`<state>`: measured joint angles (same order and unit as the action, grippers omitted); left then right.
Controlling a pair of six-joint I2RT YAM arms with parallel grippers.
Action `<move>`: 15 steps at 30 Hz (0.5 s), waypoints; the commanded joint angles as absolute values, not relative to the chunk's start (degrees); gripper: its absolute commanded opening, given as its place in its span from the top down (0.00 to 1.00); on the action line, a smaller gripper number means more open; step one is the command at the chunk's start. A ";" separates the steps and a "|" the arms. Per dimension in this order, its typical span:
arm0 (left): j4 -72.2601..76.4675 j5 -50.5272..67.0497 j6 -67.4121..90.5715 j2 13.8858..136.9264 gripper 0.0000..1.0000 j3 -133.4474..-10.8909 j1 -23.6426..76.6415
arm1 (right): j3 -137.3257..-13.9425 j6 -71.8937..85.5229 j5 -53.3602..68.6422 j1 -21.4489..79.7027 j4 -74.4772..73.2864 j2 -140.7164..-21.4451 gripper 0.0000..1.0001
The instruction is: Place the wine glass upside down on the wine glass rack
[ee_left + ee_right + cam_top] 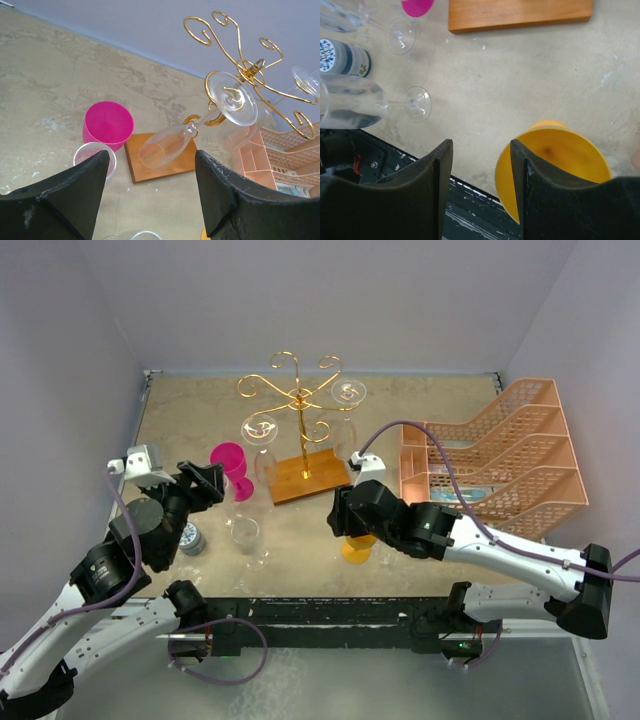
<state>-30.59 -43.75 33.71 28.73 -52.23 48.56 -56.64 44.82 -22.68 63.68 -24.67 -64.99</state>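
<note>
**While two glasses hang, others wait by the near edge**

Across the sandy table (190,420) we log things by size.

- The salmon tray organizer (500,455) sits along the right edge and plays no part.
- The wine glass rack (303,430) stands mid-width, toward the far edge.
- The left gripper (150,165) has its fingers spread wide with nothing between them, and faces the rack from the near-left.
- The right gripper (481,150) is about half open and closing. It is low over the near edge, with the yellow cup's rim between its fingers.
- One hung glass (232,97) dangles bowl-down from a left scroll. Another hung glass (348,392) dangles from a far-right scroll.
- A loose wine glass (365,106) and a second loose glass (399,36) rest toward the near edge, left of centre.
- The pink cup (230,462) sits just left of the rack's base.
- A small can (342,57) lies near the loose glasses.

Our reading is that the task is partly done. No glass is in hand, so grasping, inverting and hooking the next one all remain.
</note>
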 commanded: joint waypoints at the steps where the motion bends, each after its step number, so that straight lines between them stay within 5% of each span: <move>1: -28.16 -44.05 35.29 28.92 0.33 -51.30 48.76 | -55.73 49.58 -26.12 63.46 -29.34 -65.18 0.49; 10: -28.11 -43.24 35.77 28.65 0.33 -51.21 48.78 | -52.68 50.91 -24.91 63.46 -26.54 -64.69 0.58; 15: -28.49 -42.43 36.30 28.77 0.33 -52.23 48.78 | -51.17 49.81 -24.57 63.46 -22.97 -65.99 0.87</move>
<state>-30.48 -43.68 35.14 28.75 -50.98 48.56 -52.01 49.47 -24.08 63.68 -26.04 -65.23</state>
